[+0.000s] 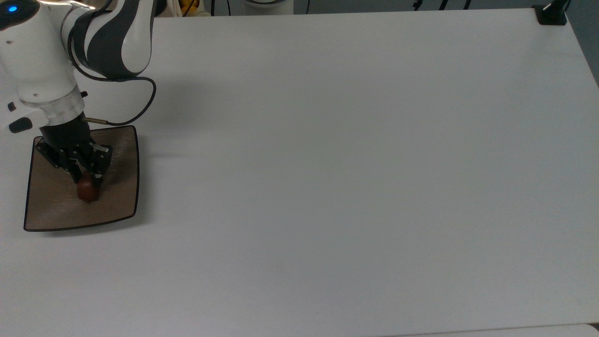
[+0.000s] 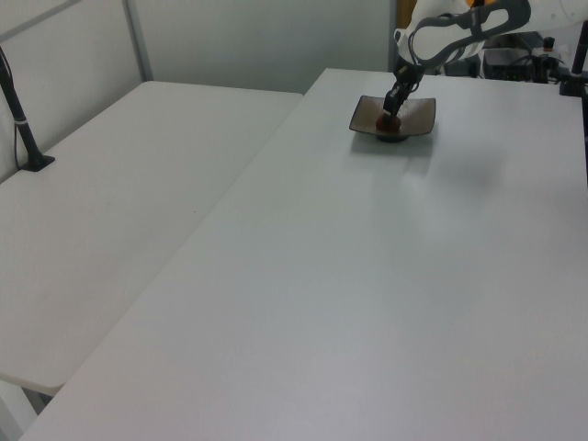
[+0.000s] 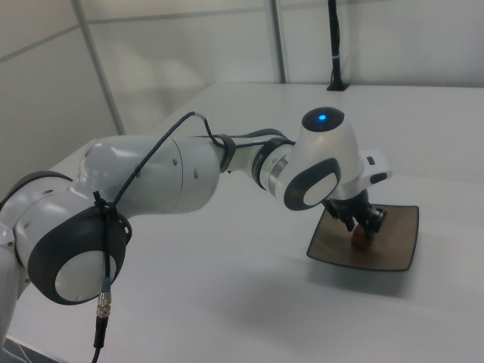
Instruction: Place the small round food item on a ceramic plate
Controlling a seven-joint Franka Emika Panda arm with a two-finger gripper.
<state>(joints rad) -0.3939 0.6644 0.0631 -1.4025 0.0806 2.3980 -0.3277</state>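
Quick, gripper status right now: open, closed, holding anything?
Gripper: opening around the small round food item, low over the ceramic plate; whether the item touches the plate cannot be told.

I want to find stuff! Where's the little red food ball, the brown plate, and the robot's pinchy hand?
small round food item (image 1: 87, 191), top view, on its reddish-brown top.
ceramic plate (image 1: 119, 206), top view, on bare tan surface near a corner.
gripper (image 1: 88, 180), top view, between its fingertips.

There is one ceramic plate (image 1: 117, 206), square and tan-brown. One small round food item (image 1: 87, 192) sits over it, reddish-brown. One robot arm (image 3: 166, 178) reaches in, carrying one end effector (image 1: 88, 180). Two white surfaces (image 2: 386, 276) stand side by side in the left view.
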